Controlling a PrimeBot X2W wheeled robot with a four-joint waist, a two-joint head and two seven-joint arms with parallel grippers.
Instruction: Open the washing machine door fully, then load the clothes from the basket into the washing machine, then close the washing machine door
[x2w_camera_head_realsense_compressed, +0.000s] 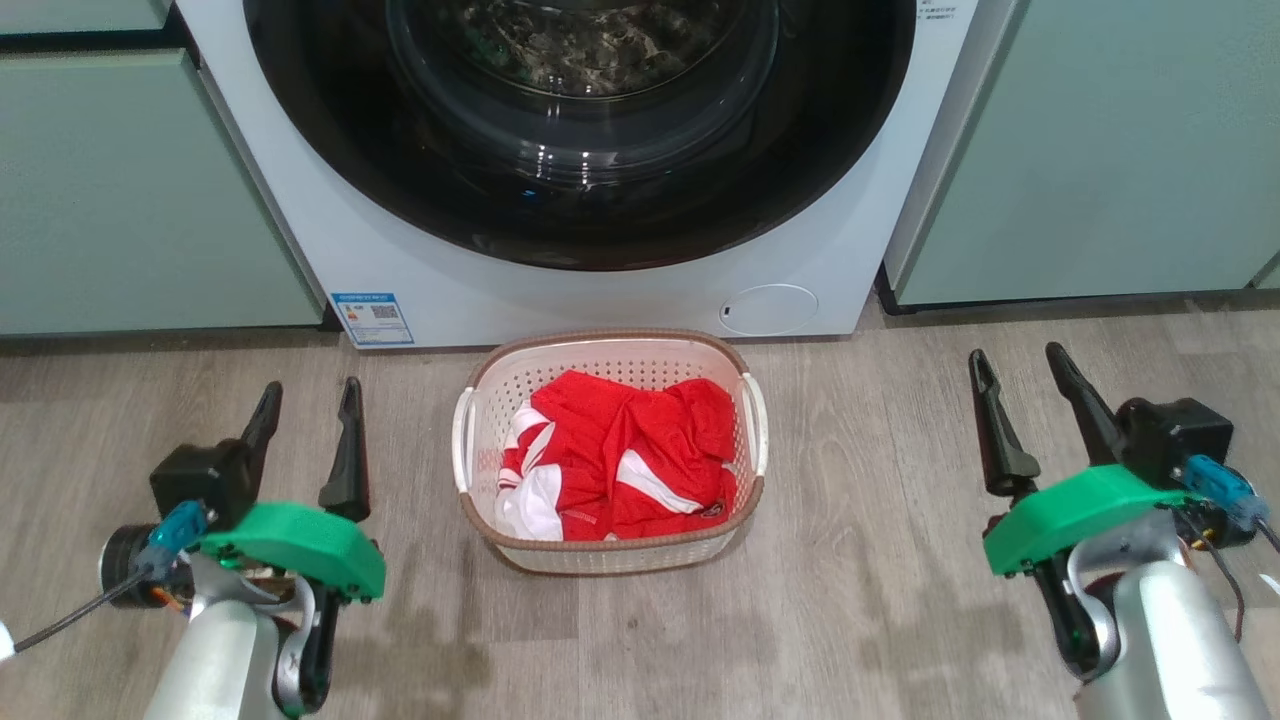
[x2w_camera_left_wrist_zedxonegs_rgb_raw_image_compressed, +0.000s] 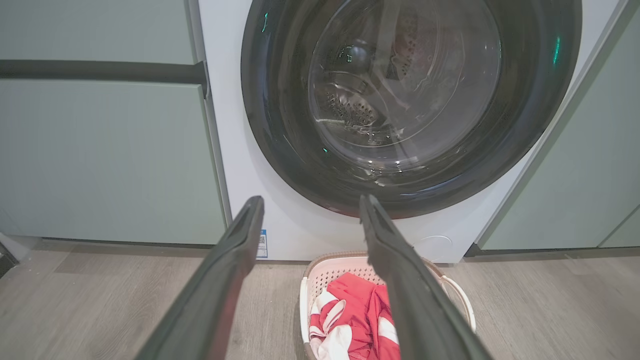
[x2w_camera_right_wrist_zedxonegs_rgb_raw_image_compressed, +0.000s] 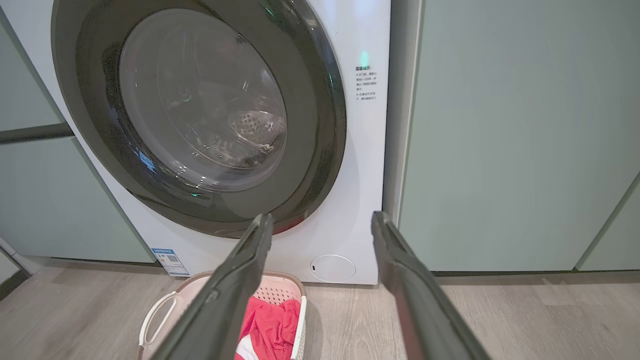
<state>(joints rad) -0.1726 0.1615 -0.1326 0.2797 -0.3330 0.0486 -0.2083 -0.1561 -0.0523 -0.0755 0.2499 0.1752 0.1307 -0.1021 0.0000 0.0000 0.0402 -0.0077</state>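
I am holding left gripper (x2w_camera_head_realsense_compressed: 311, 388) and right gripper (x2w_camera_head_realsense_compressed: 1016, 352) spread, empty; the round, black-rimmed glass washing machine door (x2w_camera_head_realsense_compressed: 580, 130) is sitting shut ahead, above and between them, neither arm clearly nearer.

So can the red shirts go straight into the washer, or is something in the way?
The washing machine door is in the way: it sits shut over the drum, above the clothes in the basket.
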